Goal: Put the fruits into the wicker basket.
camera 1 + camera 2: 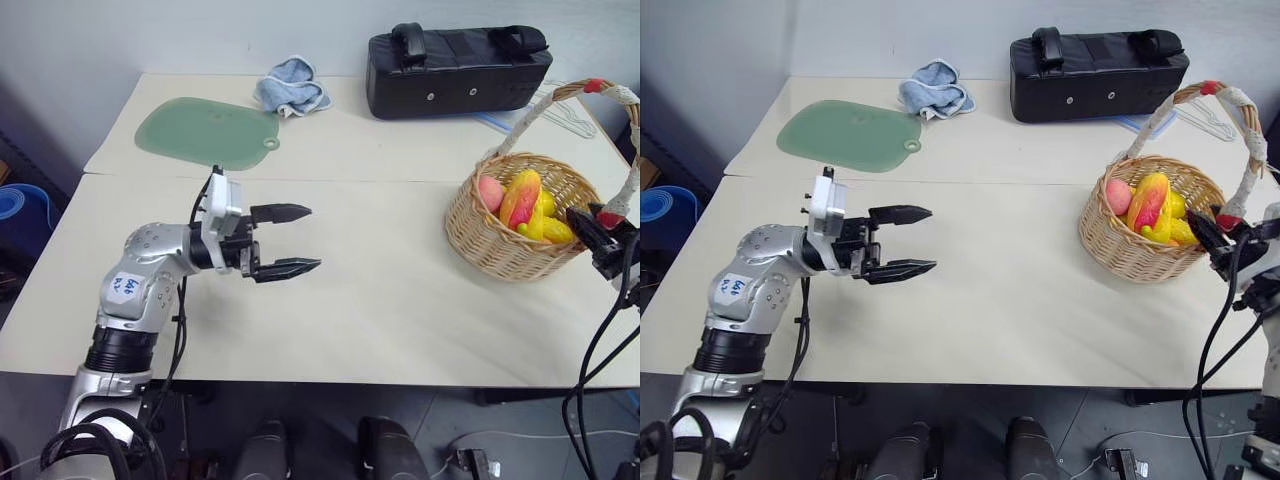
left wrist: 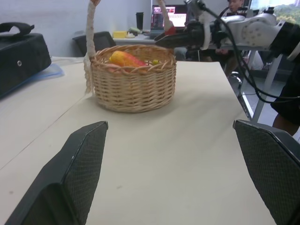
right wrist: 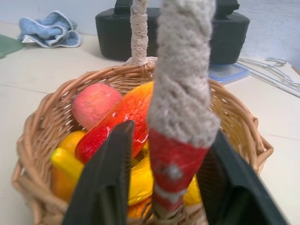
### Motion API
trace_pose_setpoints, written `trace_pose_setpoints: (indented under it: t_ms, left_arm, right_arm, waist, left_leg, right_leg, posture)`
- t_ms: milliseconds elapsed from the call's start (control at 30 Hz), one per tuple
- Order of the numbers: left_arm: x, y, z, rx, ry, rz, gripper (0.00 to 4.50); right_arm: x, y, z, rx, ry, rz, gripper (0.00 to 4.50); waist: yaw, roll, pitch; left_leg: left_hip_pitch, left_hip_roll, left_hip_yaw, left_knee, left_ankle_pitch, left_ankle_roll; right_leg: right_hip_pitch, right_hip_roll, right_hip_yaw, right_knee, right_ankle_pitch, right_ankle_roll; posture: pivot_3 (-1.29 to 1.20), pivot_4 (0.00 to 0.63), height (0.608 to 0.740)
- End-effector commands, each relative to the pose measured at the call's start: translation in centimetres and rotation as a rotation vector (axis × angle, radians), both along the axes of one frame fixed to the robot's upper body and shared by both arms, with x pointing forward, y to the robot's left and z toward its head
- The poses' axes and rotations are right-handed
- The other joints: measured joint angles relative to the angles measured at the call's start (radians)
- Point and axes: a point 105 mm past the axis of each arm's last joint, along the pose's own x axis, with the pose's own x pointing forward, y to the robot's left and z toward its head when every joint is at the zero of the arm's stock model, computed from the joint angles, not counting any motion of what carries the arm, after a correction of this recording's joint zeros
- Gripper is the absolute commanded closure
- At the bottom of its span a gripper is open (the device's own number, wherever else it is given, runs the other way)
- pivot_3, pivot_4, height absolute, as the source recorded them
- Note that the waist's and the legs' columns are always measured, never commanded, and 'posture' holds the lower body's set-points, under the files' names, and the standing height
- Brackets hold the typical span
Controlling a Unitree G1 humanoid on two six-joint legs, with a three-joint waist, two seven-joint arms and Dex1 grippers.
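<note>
Our left gripper (image 1: 297, 240) points level across the table, fingers apart; our right gripper (image 3: 164, 187) straddles the basket (image 1: 490, 240) handle, unclamped.

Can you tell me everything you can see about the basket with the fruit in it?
The wicker basket is round, woven from tan wicker, and stands upright on the pale table near its right end. A tall arched handle wrapped in whitish cloth with red bands rises over it. Inside lie a pink peach, a red-to-yellow mango and other yellow fruits. The right gripper has its jaws on either side of the handle's near end, at the rim.
</note>
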Motion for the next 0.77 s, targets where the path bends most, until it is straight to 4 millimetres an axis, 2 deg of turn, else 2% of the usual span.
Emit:
trace_pose_setpoints:
  t_ms: [33,133,200,267,367,433,600,667,767]
  left_arm:
    - [-0.2,1.4,0.3,0.030,-0.067,0.018,0.00]
    - [0.3,3.1,-0.6,0.054,-0.067,0.082,0.00]
    - [0.4,4.6,-1.6,0.086,-0.053,0.132,0.00]
    - [0.1,5.5,-2.5,0.108,-0.023,0.153,0.00]
    - [-2.2,9.1,-5.3,0.234,0.022,0.207,0.00]
    - [-3.0,10.5,-6.3,0.295,0.018,0.246,0.00]
    - [-2.8,11.4,-8.3,0.372,-0.017,0.324,0.00]
    - [-2.8,11.1,-8.3,0.343,-0.035,0.347,0.00]
    - [-2.7,10.6,-8.1,0.329,-0.083,0.377,0.00]
  right_arm:
    - [-2.1,0.3,2.8,-0.098,-0.059,0.024,1.07]
    - [-4.3,0.0,3.7,-0.219,-0.061,0.053,0.02]
    - [-5.8,0.4,4.1,-0.317,-0.074,0.103,0.02]
    - [-6.6,0.8,3.7,-0.363,-0.046,0.153,0.02]
    - [-9.2,5.1,1.2,-0.496,0.036,0.496,0.02]
    - [-10.1,6.8,-1.0,-0.544,0.102,0.638,0.02]
    - [-8.6,10.3,-4.3,-0.552,0.081,0.797,0.02]
    - [-7.9,11.1,-5.5,-0.557,0.058,0.831,0.02]
    - [-6.9,11.9,-6.4,-0.560,0.048,0.865,0.02]
  waist:
    - [0.004,0.000,0.000]
    - [0.012,0.000,0.000]
    - [0.019,0.000,0.000]
    - [0.019,0.000,0.000]
    - [0.011,0.000,0.000]
    - [0.005,-0.001,0.000]
    - [0.011,-0.002,0.000]
    - [0.011,-0.002,0.000]
    - [0.012,-0.001,0.000]
  left_leg:
    - [0.000,0.000,0.000,0.000,0.000,0.000]
    - [0.000,0.000,0.000,0.000,0.000,0.000]
    - [0.000,0.000,0.000,0.000,0.000,0.000]
    - [0.000,0.000,0.000,0.000,0.000,0.001]
    - [0.000,0.001,0.001,-0.001,-0.001,0.001]
    - [0.004,0.002,0.001,-0.003,-0.001,0.000]
    - [0.008,0.001,0.002,0.000,-0.001,0.001]
    - [0.015,0.002,0.002,-0.001,-0.003,0.002]
    - [0.016,0.003,0.001,-0.001,-0.004,0.002]
  right_leg:
    - [0.000,0.000,0.000,0.000,0.000,0.000]
    - [0.000,0.000,0.000,-0.001,0.000,0.000]
    - [0.000,0.000,0.000,-0.001,0.000,0.000]
    - [0.000,0.000,0.000,-0.001,0.000,0.000]
    - [0.000,0.001,0.000,-0.002,0.000,0.000]
    - [0.001,0.002,0.000,-0.001,0.000,0.000]
    - [0.009,-0.001,0.001,-0.007,0.001,-0.002]
    - [0.016,-0.001,0.000,-0.012,0.001,-0.003]
    - [0.016,-0.002,0.000,-0.009,0.001,-0.003]
  posture:
    - [0.00,0.150,0.740]
    - [0.00,0.150,0.740]
    - [0.00,0.150,0.740]
    - [0.00,0.150,0.740]
    - [0.00,0.150,0.740]
    - [0.00,0.150,0.740]
    - [0.00,0.150,0.740]
    - [0.00,0.150,0.740]
    - [0.00,0.150,0.740]
